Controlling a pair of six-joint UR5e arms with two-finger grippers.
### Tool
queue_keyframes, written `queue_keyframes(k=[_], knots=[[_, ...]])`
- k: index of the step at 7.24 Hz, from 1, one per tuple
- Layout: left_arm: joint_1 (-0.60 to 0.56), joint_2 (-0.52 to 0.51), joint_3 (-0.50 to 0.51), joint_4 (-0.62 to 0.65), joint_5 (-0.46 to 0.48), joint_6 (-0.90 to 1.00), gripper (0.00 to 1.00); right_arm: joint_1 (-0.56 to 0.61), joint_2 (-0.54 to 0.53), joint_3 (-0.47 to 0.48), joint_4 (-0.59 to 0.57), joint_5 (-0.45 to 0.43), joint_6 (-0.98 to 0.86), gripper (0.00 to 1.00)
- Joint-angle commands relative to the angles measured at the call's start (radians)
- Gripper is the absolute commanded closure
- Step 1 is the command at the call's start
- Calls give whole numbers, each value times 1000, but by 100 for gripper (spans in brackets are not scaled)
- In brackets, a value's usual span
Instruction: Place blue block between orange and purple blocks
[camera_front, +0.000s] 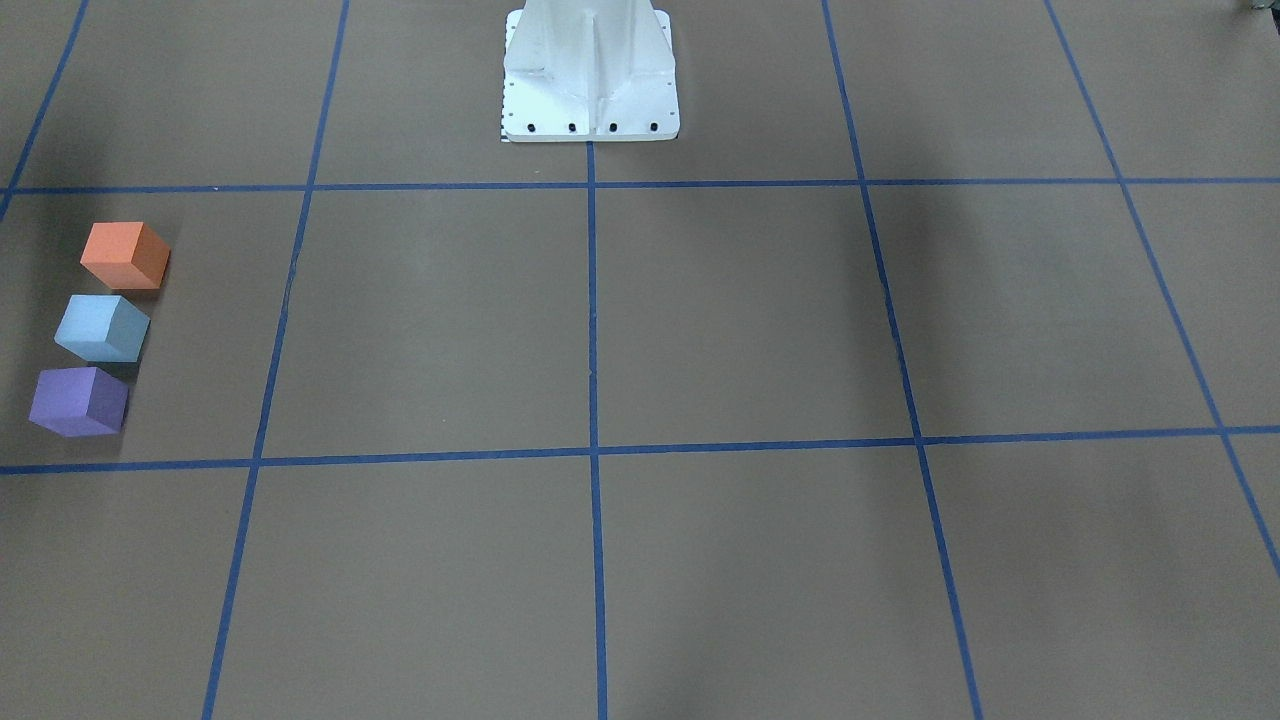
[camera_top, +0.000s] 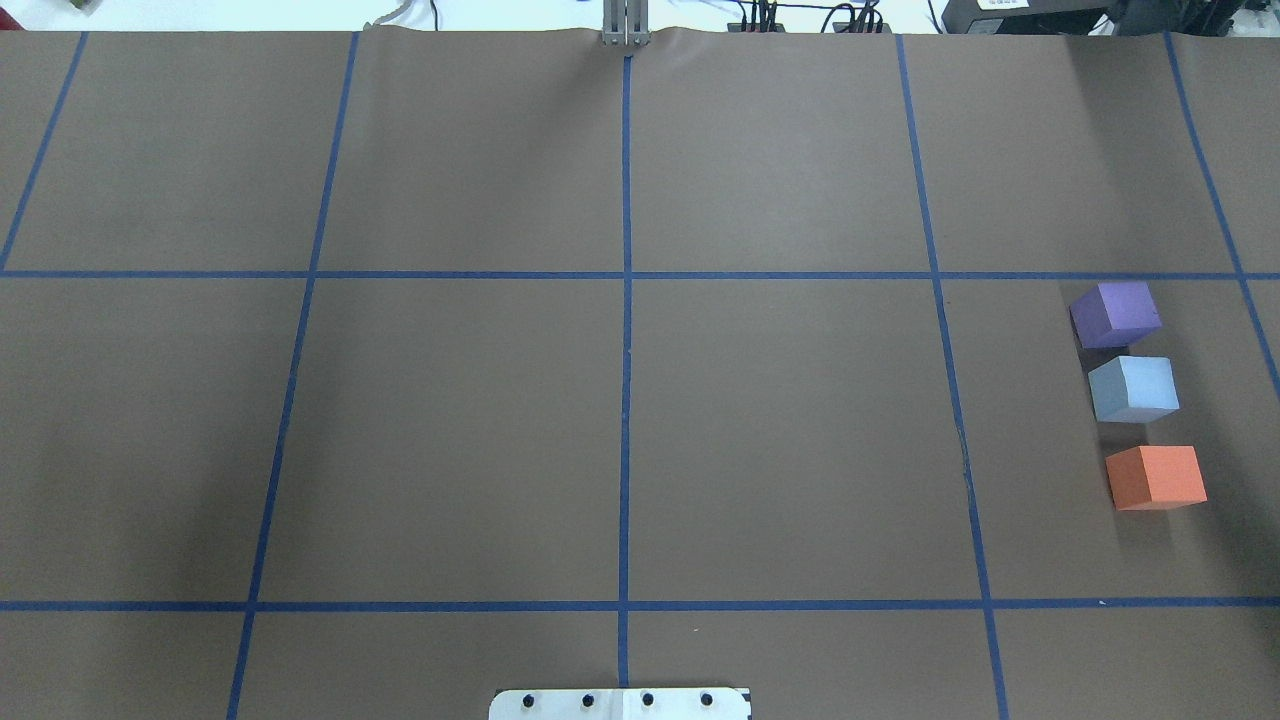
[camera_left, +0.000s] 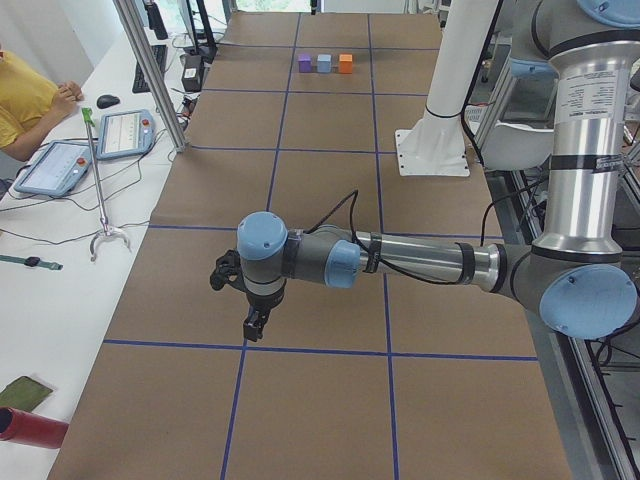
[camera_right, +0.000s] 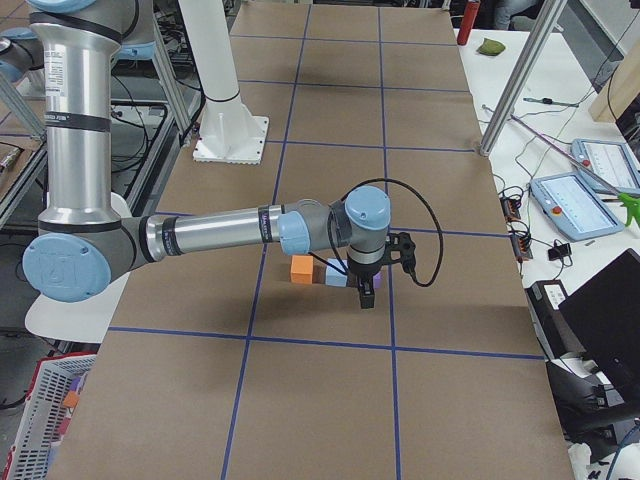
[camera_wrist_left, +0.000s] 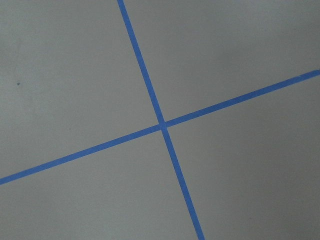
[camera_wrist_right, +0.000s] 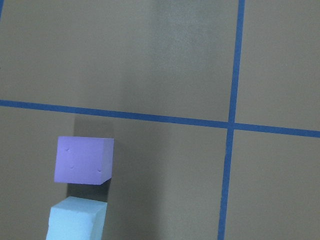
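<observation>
Across the whole work area lies the table (camera_top: 450, 430), covered w/ brown paper and split into squares by blue tape lines (camera_top: 626, 400). A white pedestal (camera_front: 590, 70) stands at the robot-side edge, mid-table, w/ its bolted flange on the paper.

The left arm (camera_left: 420, 262) reaches out low over the table's left half, forearm approx level. The left gripper (camera_left: 254, 326) points down above the paper, close to a tape line. It shows only in a side cam, so can't tell whether its fingers are apart or together. Its wrist cam shows just paper and a tape crossing (camera_wrist_left: 162, 124).

The right arm (camera_right: 210, 232) stretches likewise over the right half. The right gripper (camera_right: 367, 290) hangs pointing down by the purple end of the block row and hides most of the purple block in the right side cam. It too shows in a side cam only, so finger state can't be told.

All 3 blocks sit on the paper in one grid square on the robot's right, in a row running away from the robot. The orange block (camera_top: 1157, 477) is nearest the robot, the blue block (camera_top: 1133, 388) is in the middle, and the purple block (camera_top: 1116, 313) is farthest. The blue block sits btwn the other two, just beside each, w/ a narrow gap either side, and each block is turned slightly. The right wrist cam has purple and the top of blue at lower left.
</observation>
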Motion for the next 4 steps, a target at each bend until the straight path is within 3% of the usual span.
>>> queue_keyframes(k=[1,4], knots=[[-2,5,16,-2,-4,1,1,17,-13,7,-55,4,-67,0],[-2,8,16,-3,-5,2,1,60,-18,8,-54,-5,-72,0]])
